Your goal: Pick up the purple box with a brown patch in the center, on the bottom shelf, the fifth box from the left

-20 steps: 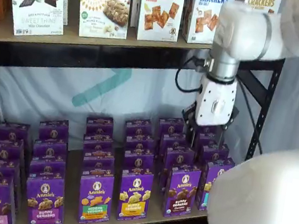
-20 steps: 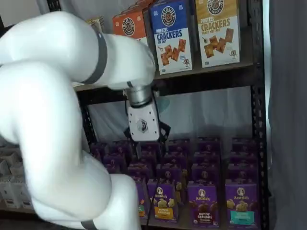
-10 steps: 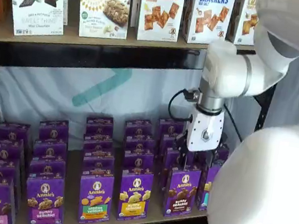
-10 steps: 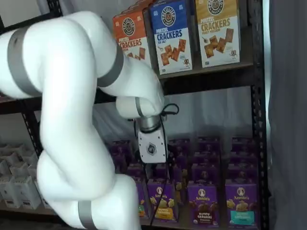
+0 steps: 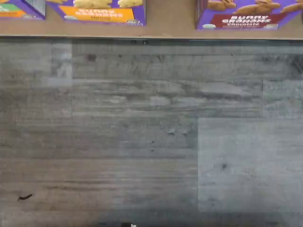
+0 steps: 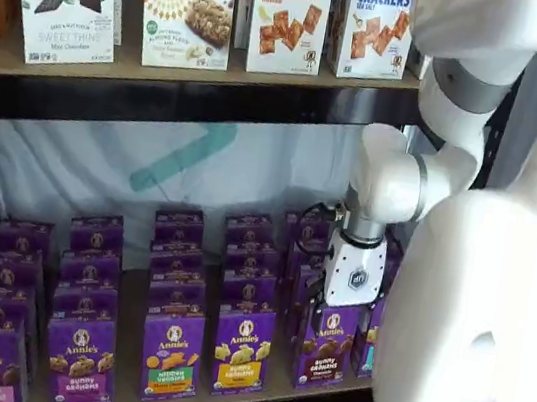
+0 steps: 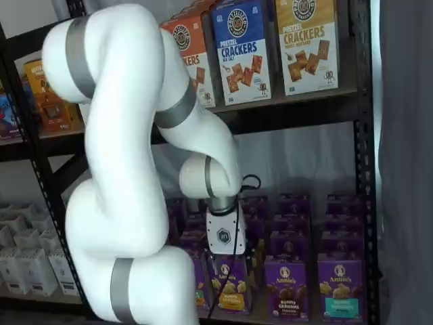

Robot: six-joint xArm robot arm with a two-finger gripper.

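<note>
Purple cartons on a tan board, bright cracker boxes above

The purple box (image 6: 325, 346) has dark brown cookies and a brown label strip; its neighbour (image 6: 242, 348) carries golden cookies and a yellow strip, and another box (image 6: 171, 355) a green strip. The bottom shelf (image 6: 271, 388) is tan, edged black. Above stand an orange cracker box (image 6: 290, 12) and a blue one (image 6: 374, 22). The arm (image 7: 128, 176) is white with grey bands; the floor (image 5: 151, 132) is grey wood grain.
</note>
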